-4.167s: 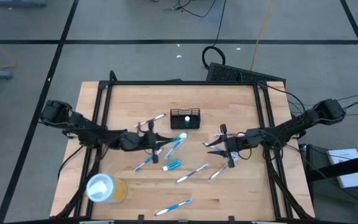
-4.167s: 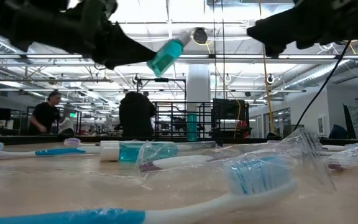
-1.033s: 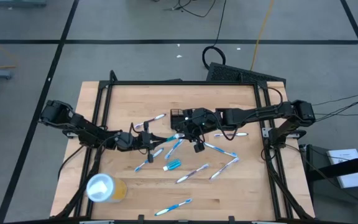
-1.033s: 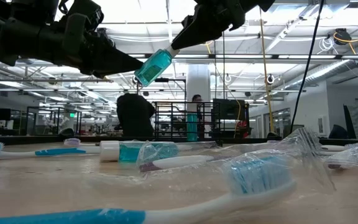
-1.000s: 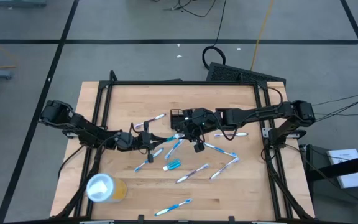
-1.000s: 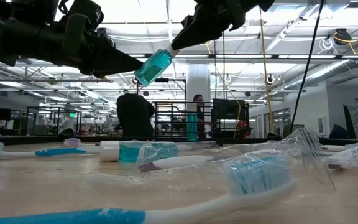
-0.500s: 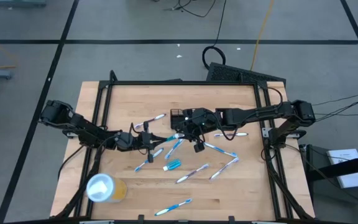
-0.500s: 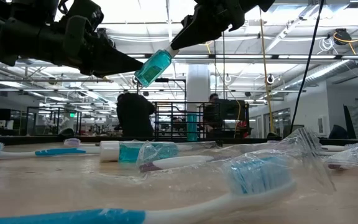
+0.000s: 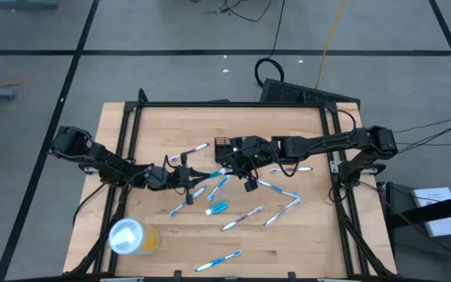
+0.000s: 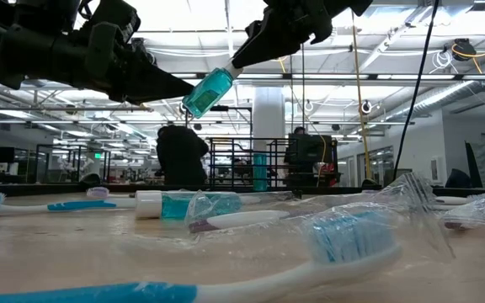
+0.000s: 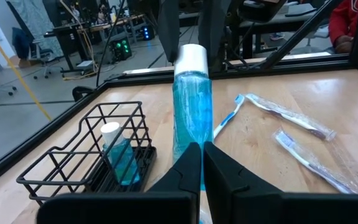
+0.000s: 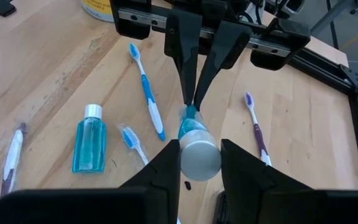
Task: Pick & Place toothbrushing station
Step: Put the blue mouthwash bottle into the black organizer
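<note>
Black wire station [image 9: 227,144] just beside right gripper [image 9: 237,159], bottle [image 10: 209,89] held

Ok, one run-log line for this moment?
left gripper: shut on bottle base | right gripper: holds bottle cap | wire holder: one bottle inside

Wooden table [image 9: 304,235] with toothbrushes [image 9: 217,261], wire holder [image 9: 224,146], yellow cup [image 9: 134,236].

Grey concrete floor [image 9: 171,31] crossed by black tape lines [image 9: 210,52]; open hall with white ceiling strip lights [image 10: 226,38]; black metal racks [image 10: 242,164]; two standing persons [image 10: 179,156].
</note>
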Controlling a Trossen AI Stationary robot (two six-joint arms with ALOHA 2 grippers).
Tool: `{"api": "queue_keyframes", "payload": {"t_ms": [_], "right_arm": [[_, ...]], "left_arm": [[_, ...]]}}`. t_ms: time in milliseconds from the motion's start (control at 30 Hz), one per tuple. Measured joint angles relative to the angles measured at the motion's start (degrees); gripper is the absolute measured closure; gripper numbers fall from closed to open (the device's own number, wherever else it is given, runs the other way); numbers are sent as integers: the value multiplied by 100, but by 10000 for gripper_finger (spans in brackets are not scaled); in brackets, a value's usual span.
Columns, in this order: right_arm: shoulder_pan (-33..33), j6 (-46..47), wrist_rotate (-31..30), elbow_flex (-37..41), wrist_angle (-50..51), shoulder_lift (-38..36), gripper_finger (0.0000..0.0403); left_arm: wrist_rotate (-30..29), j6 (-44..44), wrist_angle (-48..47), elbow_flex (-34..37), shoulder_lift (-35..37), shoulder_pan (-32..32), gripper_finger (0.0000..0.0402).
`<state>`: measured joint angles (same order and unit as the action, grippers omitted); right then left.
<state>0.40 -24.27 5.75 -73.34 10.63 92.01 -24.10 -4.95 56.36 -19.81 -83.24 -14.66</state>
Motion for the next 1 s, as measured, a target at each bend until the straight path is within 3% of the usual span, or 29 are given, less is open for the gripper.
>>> {"api": "queue_keyframes", "payload": {"t_ms": [333,533,800,1000], "right_arm": [[-5,-48,-421,2,187,9,323],[-16,-200,-752,-45,346,9,324],[-348,-235,-1474,-1066,1815,9,324],[-877,-55,-1273,-1895,2938,109,324]], "left_arm": [[-71,-92,-187,-3,281,-7,356],[-251,22,-1154,-7,1081,-122,350],[-248,358,-2316,-7,1738,-368,350],[-294,378,-2543,-4,1727,-435,350]]}}
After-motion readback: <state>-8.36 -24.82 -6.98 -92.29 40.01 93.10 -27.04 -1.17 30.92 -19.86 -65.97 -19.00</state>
